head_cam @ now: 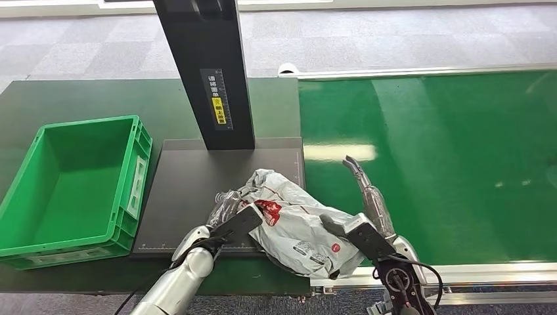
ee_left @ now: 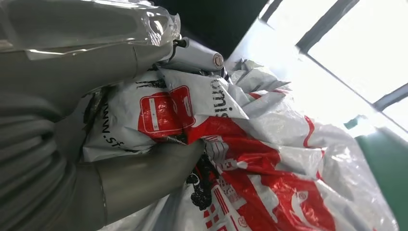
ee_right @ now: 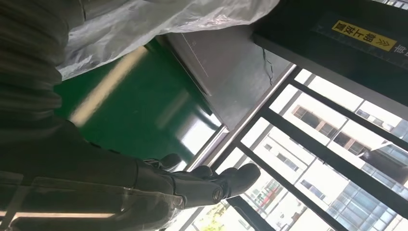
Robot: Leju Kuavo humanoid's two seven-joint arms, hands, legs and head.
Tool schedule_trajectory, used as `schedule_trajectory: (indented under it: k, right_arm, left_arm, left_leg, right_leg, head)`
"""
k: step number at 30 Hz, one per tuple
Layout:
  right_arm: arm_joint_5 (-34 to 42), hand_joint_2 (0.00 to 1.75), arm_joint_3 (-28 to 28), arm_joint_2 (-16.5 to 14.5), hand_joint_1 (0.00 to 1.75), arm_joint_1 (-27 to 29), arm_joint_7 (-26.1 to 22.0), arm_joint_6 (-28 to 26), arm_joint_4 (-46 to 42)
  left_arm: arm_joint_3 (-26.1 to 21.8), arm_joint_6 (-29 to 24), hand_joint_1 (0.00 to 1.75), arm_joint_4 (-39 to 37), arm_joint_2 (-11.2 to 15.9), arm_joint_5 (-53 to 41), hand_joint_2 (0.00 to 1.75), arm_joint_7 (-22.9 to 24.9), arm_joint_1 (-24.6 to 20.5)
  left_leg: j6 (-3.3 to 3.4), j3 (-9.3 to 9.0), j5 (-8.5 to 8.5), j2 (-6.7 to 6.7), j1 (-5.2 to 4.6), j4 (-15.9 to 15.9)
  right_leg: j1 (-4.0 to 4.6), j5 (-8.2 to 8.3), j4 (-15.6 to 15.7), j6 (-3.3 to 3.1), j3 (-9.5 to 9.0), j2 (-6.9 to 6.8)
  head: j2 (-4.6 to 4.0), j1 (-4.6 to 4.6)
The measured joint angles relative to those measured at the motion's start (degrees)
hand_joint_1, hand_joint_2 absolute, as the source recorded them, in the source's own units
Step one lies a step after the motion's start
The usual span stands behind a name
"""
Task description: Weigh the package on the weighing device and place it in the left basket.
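Note:
The package (head_cam: 295,223) is a crumpled white and red plastic mailer held up over the front right part of the dark weighing platform (head_cam: 190,184) and the belt's edge, with its near end hanging over the table edge. My left hand (head_cam: 230,213) grips its left edge. In the left wrist view the thumb (ee_left: 134,178) and fingers (ee_left: 96,62) are closed around a fold of the package (ee_left: 269,159). My right hand (head_cam: 368,203) stands open just right of the package over the green belt, fingers stretched forward. The right wrist view shows those fingers (ee_right: 192,185) holding nothing, with the package (ee_right: 159,24) beside them.
The green basket (head_cam: 92,123) stands empty on the table to the left of the platform. A black column (head_cam: 210,72) with a yellow label rises from the platform's far side. The green conveyor belt (head_cam: 446,157) stretches to the right, bordered by a metal rail (head_cam: 499,272) along its front.

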State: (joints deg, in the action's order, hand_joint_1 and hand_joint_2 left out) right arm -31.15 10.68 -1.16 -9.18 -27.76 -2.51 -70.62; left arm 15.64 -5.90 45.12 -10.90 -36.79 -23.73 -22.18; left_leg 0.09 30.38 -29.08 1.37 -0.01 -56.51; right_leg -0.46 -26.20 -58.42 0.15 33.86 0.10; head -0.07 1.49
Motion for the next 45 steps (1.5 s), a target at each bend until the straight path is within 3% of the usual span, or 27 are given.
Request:
schedule_trajectory:
  k: [3,7,10,15,23,27,32,45]
  right_arm:
    - [0.2,1.75,-0.1,0.1,0.0,0.3,0.0,0.0,-0.1]
    - [0.2,1.75,-0.3,0.4,0.0,1.2,0.0,0.0,-0.8]
    - [0.2,1.75,-0.7,0.5,0.0,1.7,0.0,0.0,-1.4]
    - [0.2,1.75,-1.1,0.6,0.0,2.7,0.0,0.0,-2.3]
    - [0.2,1.75,-1.7,1.1,0.0,4.5,0.0,-0.1,-3.9]
    - [0.1,1.75,-2.3,1.2,0.0,6.1,0.2,-0.5,-5.1]
    - [0.0,1.75,-2.9,1.6,0.0,7.7,0.5,-0.9,-6.7]
    - [-0.9,1.75,-3.0,1.6,0.0,10.1,1.6,-1.5,-8.7]
  left_arm:
    - [0.0,-4.9,1.75,4.8,0.3,2.1,1.75,-3.1,2.1]
    - [0.7,-18.8,1.75,13.2,1.1,-4.0,1.75,-4.9,4.7]
    - [1.6,-25.7,1.75,18.4,2.1,-10.9,1.75,-3.8,5.6]
    - [1.6,-31.7,1.75,24.0,3.9,-19.0,1.75,0.4,5.9]
    - [-4.2,-33.1,1.75,28.0,6.8,-23.1,1.75,5.4,4.1]
    - [-12.3,-31.4,1.75,26.4,8.8,-13.7,1.75,9.8,1.1]
    - [-20.8,-31.5,1.75,22.9,11.1,-4.2,1.75,10.2,-0.9]
    - [-34.3,-30.8,1.75,15.3,13.4,1.7,1.75,14.3,-1.3]
  left_leg:
    - [0.0,0.11,0.0,-0.01,0.0,0.0]
    - [0.0,0.28,-0.01,-0.01,0.0,0.0]
    - [0.0,0.31,-0.01,-0.01,0.0,0.0]
    - [0.0,0.3,-0.01,-0.04,0.0,0.0]
    - [-0.01,0.29,0.0,-0.06,0.01,0.0]
    - [-0.01,0.28,0.0,-0.18,0.03,0.0]
    - [-0.02,0.28,0.0,-0.31,0.07,0.0]
    - [-0.07,0.29,-0.05,-0.41,0.06,0.0]
  right_leg:
    - [0.0,0.0,0.0,0.0,0.11,0.02]
    - [0.0,-0.01,0.0,0.0,0.28,0.03]
    - [0.0,-0.01,0.0,0.0,0.3,0.03]
    - [0.0,0.0,0.0,0.0,0.3,0.04]
    - [0.04,0.0,0.0,-0.01,0.3,0.06]
    - [0.08,0.01,0.0,-0.02,0.33,0.22]
    - [0.11,0.01,0.0,-0.03,0.36,0.29]
    - [0.11,0.01,0.0,-0.03,0.4,0.4]
  head:
    - [0.0,0.0]
    - [0.0,0.0]
    - [0.0,0.0]
    - [0.0,0.0]
    - [0.0,-0.01]
    - [0.0,0.0]
    - [0.0,-0.01]
    - [0.0,-0.01]
